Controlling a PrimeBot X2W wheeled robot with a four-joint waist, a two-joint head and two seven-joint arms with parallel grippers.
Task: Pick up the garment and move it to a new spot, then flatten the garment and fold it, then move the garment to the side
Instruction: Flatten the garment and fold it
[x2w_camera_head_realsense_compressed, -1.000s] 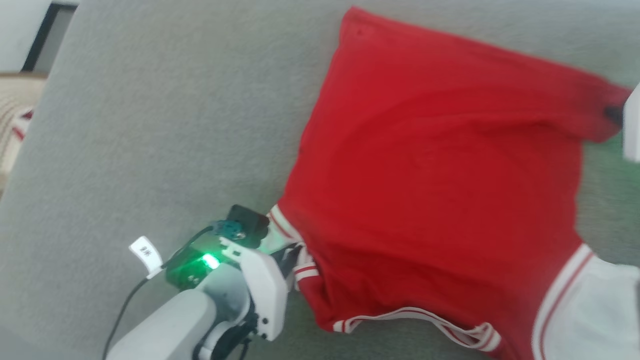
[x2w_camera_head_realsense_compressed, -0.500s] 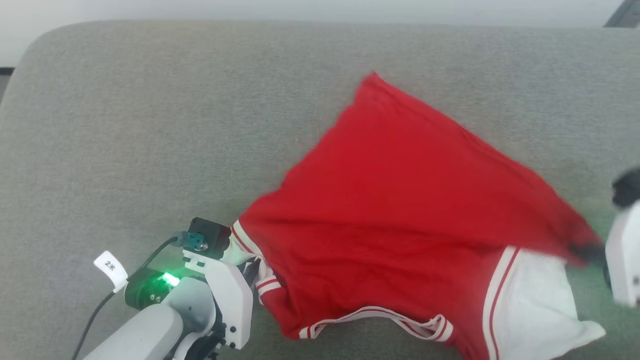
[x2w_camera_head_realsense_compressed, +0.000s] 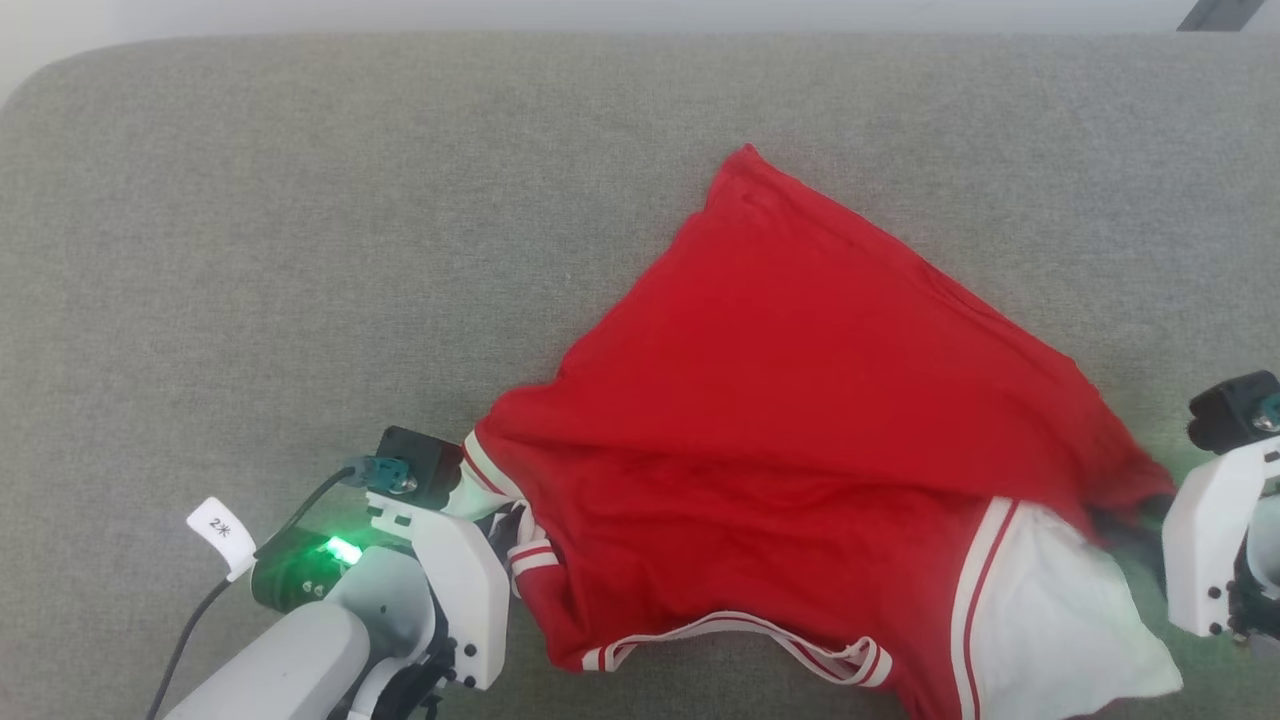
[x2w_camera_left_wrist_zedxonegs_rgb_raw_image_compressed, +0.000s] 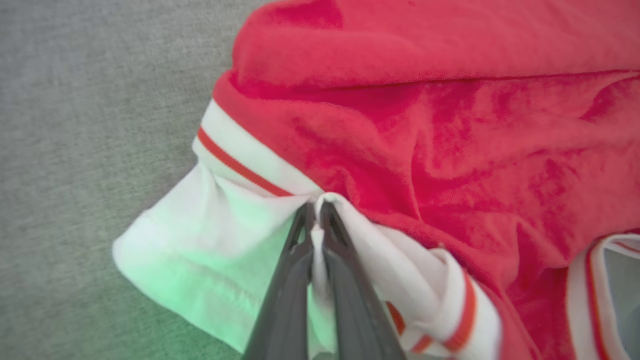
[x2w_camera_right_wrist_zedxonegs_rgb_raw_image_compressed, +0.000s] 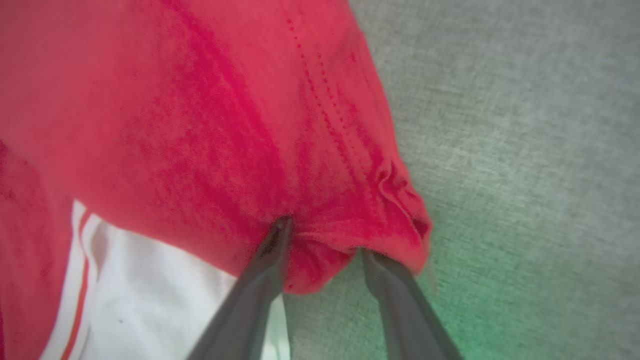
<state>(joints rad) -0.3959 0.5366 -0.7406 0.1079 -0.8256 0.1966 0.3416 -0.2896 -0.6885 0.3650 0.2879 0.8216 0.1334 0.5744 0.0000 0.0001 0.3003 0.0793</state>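
The garment (x2w_camera_head_realsense_compressed: 800, 420), a red jersey with white sleeves and red-and-white trim, lies on the grey cushion, its red body folded over on a slant. My left gripper (x2w_camera_head_realsense_compressed: 505, 522) is at the lower left, shut (x2w_camera_left_wrist_zedxonegs_rgb_raw_image_compressed: 316, 210) on the white sleeve cloth by the striped trim (x2w_camera_left_wrist_zedxonegs_rgb_raw_image_compressed: 240, 165). At the lower right is my right gripper (x2w_camera_head_realsense_compressed: 1128, 520). The right wrist view shows its jaws parted (x2w_camera_right_wrist_zedxonegs_rgb_raw_image_compressed: 325, 239), with the red hem corner (x2w_camera_right_wrist_zedxonegs_rgb_raw_image_compressed: 395, 225) lying slack over and between the fingertips. The other white sleeve (x2w_camera_head_realsense_compressed: 1060, 620) lies flat beside it.
The grey upholstered cushion (x2w_camera_head_realsense_compressed: 300, 250) spreads wide to the left and beyond the garment, with its far edge along the top of the head view. A white tag (x2w_camera_head_realsense_compressed: 220, 527) hangs on the left arm's cable. A dark object (x2w_camera_head_realsense_compressed: 1210, 15) shows at the top right corner.
The camera has shifted. My right gripper carried the red hem corner down toward the near side, folding the body over, and its jaws have parted. My left gripper keeps its hold.
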